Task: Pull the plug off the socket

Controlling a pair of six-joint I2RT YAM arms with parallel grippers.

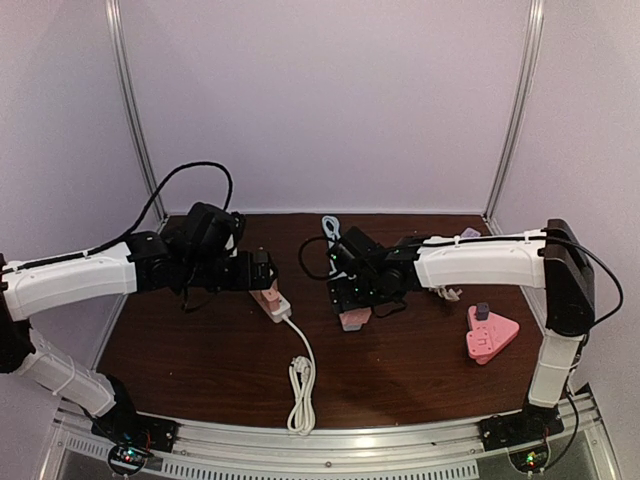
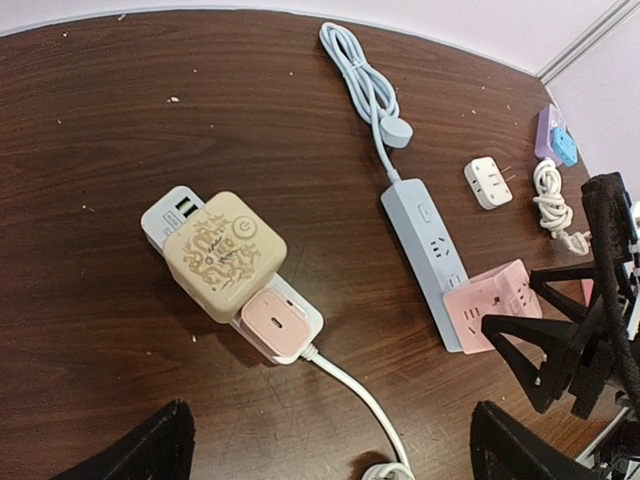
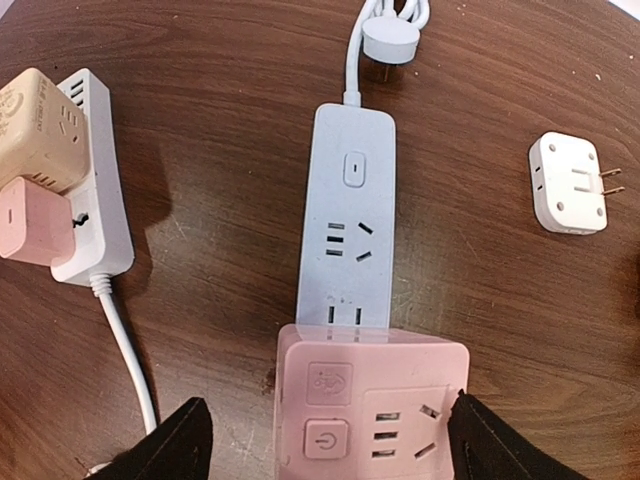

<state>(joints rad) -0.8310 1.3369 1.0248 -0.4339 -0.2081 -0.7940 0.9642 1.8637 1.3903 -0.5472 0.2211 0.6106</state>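
A white power strip [image 2: 165, 215] lies left of centre with a beige cube adapter [image 2: 222, 252] and a pink charger [image 2: 272, 323] plugged into it. My left gripper [image 2: 330, 450] hangs open just above and in front of the strip, touching nothing. A light blue power strip [image 3: 350, 210] lies to the right with a pink cube socket adapter [image 3: 370, 410] plugged into its near end. My right gripper [image 3: 325, 445] is open around this pink cube, its right finger at the cube's edge and its left finger a little apart. In the top view the right gripper [image 1: 350, 300] covers most of the blue strip.
A small white plug adapter [image 3: 565, 185] lies right of the blue strip. A pink triangular socket [image 1: 490, 333] lies at the far right. The white strip's cord [image 1: 300, 385] is coiled near the front. A purple and blue item [image 2: 555, 135] and a coiled white cable [image 2: 550, 200] lie at the back right.
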